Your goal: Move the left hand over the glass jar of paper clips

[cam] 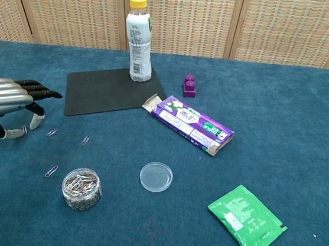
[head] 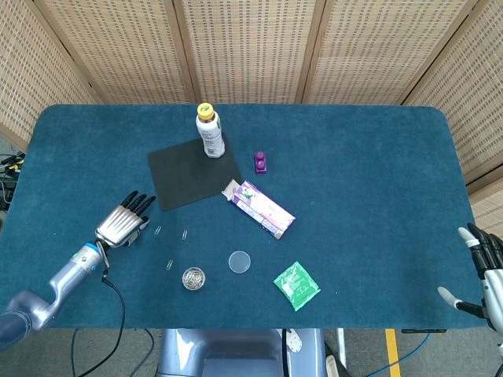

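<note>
Chest view | jar [cam: 81, 189] right of, nearer than left hand's [cam: 3, 100] fingers [cam: 44, 93]

Blue table [cam: 309, 104] bears mat [cam: 106, 89], jar [cam: 81, 189], lid [cam: 156, 176], box [cam: 191, 125], packet [cam: 246, 221].
</note>
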